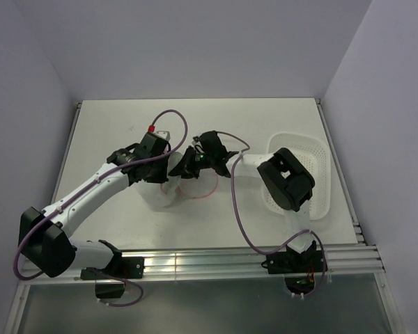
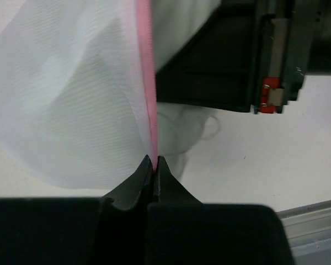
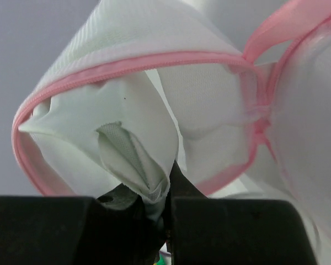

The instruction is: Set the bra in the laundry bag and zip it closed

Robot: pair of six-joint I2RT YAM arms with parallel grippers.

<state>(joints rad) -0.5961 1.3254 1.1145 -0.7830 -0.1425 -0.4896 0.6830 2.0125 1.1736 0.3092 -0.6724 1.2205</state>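
Both grippers are clamped: the left gripper (image 2: 155,164) on the pink zipper rim (image 2: 149,99) of the laundry bag (image 2: 66,105), the right gripper (image 3: 164,190) on the bra (image 3: 133,130) at the bag's open mouth.

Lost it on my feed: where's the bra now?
Right wrist view: the bra is pinched in the jaws of the right gripper, sitting in the open mouth of the laundry bag.

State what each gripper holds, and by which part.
Left gripper pinches the laundry bag by its pink rim. Right gripper pinches a fold of the bra.
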